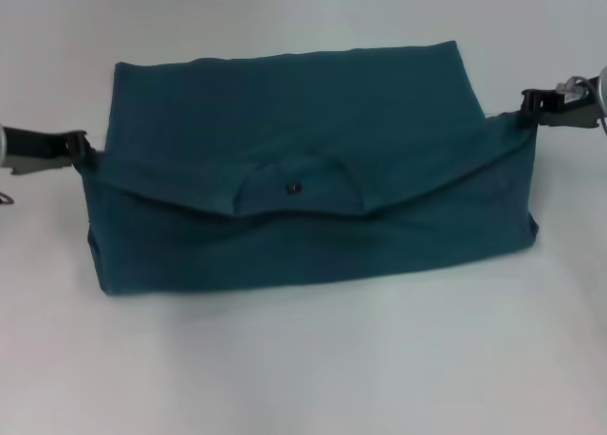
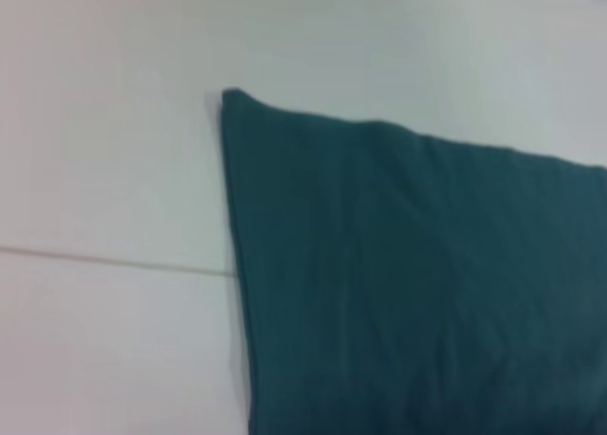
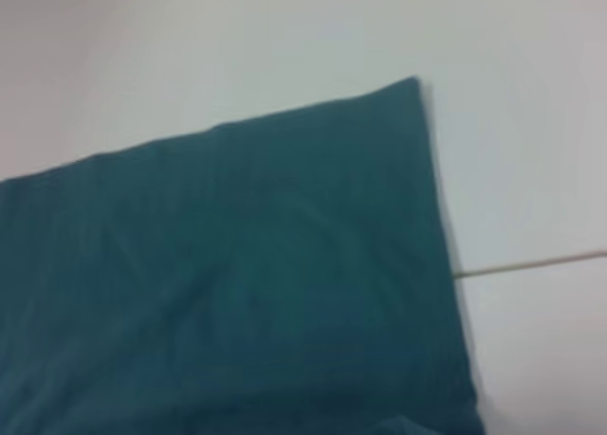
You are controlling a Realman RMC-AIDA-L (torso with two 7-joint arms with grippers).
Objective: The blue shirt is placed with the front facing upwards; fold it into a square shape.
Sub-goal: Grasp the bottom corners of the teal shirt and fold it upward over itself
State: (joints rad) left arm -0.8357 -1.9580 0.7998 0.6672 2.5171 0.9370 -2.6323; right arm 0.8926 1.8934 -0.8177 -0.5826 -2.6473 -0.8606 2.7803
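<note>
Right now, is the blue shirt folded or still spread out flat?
Folded, partly: the blue shirt is a wide rectangle, collar doubled over at the middle, not yet square. The left gripper and right gripper are at its side edges.

A plain test bench, probably in a robot laboratory, is suggested: a bare white table (image 1: 303,359) is seen below both pincers, crossed by one thin seam (image 2: 114,261), and no household furnishing is shown.
</note>
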